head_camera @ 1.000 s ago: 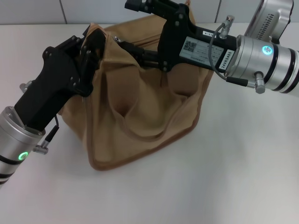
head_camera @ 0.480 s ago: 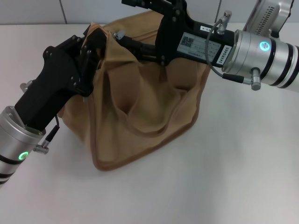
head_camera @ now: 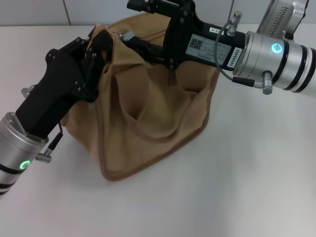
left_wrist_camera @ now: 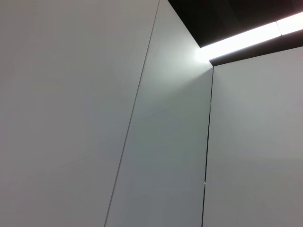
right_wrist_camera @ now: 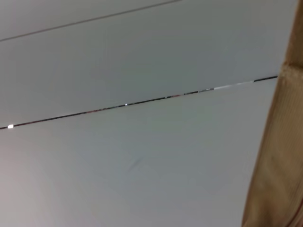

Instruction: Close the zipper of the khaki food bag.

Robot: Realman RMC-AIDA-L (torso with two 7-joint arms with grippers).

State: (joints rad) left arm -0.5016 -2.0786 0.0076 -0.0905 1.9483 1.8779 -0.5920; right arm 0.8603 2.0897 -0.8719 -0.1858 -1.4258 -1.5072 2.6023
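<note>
The khaki food bag point(head_camera: 148, 113) stands slumped in the middle of the white table in the head view, a handle loop point(head_camera: 163, 133) hanging down its front. My left gripper point(head_camera: 100, 45) is at the bag's top left corner, shut on the raised fabric edge. From the right, my right gripper point(head_camera: 134, 43) reaches across the bag's top, its fingers wide open at a small silver pull tab point(head_camera: 129, 36). The gripper body hides most of the zipper line. A strip of the bag's fabric point(right_wrist_camera: 279, 156) shows in the right wrist view.
The bag rests on the white table point(head_camera: 237, 187), which ends at a pale tiled wall point(head_camera: 39, 12). Only wall panels and a ceiling light strip point(left_wrist_camera: 246, 40) appear in the left wrist view.
My right gripper has moved a little left along the bag's top, with the silver tab shifting beside it. The bag's top rose slightly. The left arm has stayed still.
</note>
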